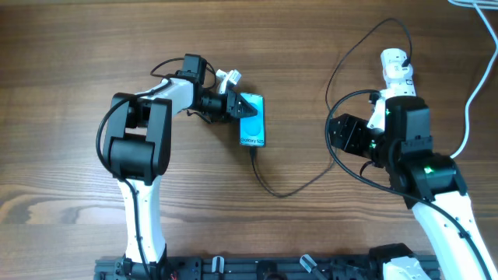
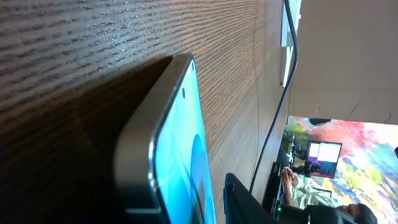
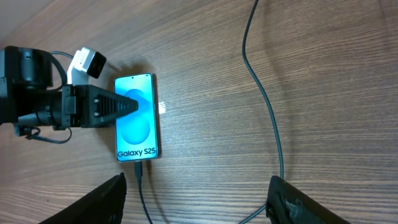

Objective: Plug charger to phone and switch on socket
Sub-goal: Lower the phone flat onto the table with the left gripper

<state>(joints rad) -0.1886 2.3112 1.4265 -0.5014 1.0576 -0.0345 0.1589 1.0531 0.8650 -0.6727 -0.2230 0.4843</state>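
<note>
The phone [image 1: 254,128] is held just above the wood table with its cyan "Galaxy S25" screen up; it also shows in the right wrist view [image 3: 138,134] and, edge-on, in the left wrist view [image 2: 186,155]. My left gripper [image 1: 242,109] reaches in from the left and is shut on the phone's left edge, one finger lying over the screen [image 3: 134,104]. The charger [image 1: 268,185], a thin black cable, has its plug [image 3: 138,169] in the phone's bottom end and runs right toward the white socket [image 1: 395,68]. My right gripper [image 3: 196,199] is wide open and empty, above the table right of the phone.
The right arm [image 1: 405,140] covers the near end of the socket. A thicker white lead [image 1: 473,85] hangs down the far right edge. The charger cable loops across the table [image 3: 264,106] between the phone and the right arm.
</note>
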